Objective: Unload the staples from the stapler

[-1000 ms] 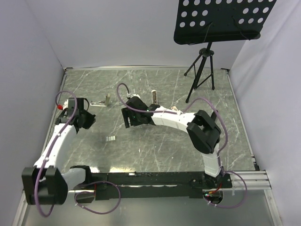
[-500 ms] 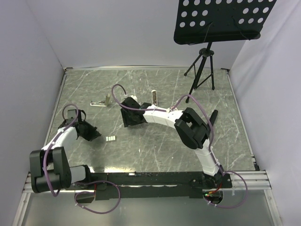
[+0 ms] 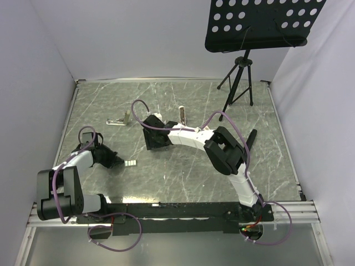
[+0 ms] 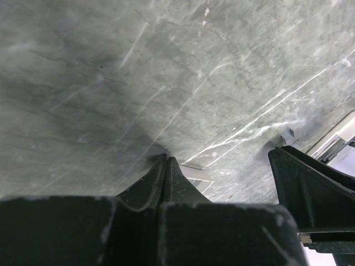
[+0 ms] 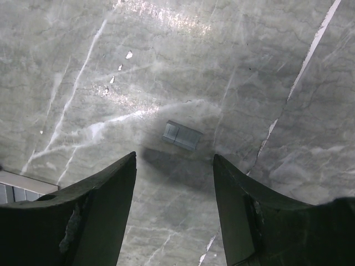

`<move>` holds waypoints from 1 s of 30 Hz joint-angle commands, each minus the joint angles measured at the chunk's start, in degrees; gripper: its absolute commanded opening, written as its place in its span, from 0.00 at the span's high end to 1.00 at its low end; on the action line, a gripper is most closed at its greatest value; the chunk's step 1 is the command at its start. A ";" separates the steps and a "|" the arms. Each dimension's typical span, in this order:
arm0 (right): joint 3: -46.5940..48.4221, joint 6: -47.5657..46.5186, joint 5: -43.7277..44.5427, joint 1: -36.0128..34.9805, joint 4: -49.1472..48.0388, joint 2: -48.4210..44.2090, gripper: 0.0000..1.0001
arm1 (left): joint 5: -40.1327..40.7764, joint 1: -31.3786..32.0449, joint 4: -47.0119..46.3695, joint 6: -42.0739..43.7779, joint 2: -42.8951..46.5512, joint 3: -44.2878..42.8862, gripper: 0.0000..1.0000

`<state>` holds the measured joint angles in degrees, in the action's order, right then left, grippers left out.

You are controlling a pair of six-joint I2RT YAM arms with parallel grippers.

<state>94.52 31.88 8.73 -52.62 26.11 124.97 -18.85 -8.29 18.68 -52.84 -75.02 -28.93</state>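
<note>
Marble tabletop (image 3: pixel 183 166) spreads grey-green under me, white walls on three sides and a music stand (image 3: pixel 260 25) looming at the back right. A second ago my left arm was reaching up the left side; it has since folded down and back, and my left gripper (image 3: pixel 115 161) now lies low on the slab with its fingers (image 4: pixel 158 177) clenched together on nothing. Just past its tip sits a small sectioned tray (image 3: pixel 131 162), which hasn't budged.

My right gripper (image 3: pixel 151 145) has drifted a little leftward and narrowed its jaws over the same second. They are part-way apart now and empty, and from the right wrist I see the strip (image 5: pixel 181 135) of staples on bare marble ahead of the tips, touching neither finger.

The stapler (image 3: pixel 118 120) lies spread open near the far left of the table, well apart from both grippers (nobody is holding it).

My reading: with the strip lying loose on the marble and the stapler spread open, the unloading looks mostly done. Whether any staples remain in the channel I cannot tell from here.
</note>
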 commanded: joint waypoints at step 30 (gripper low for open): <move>0.14 -7.44 -1.53 -0.64 -7.30 3.35 0.41 | 9.53 -1.28 10.94 18.97 10.77 -19.75 0.99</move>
<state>94.15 26.09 6.31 -52.88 19.35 126.10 -12.53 -8.27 26.06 -44.69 -67.72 -44.82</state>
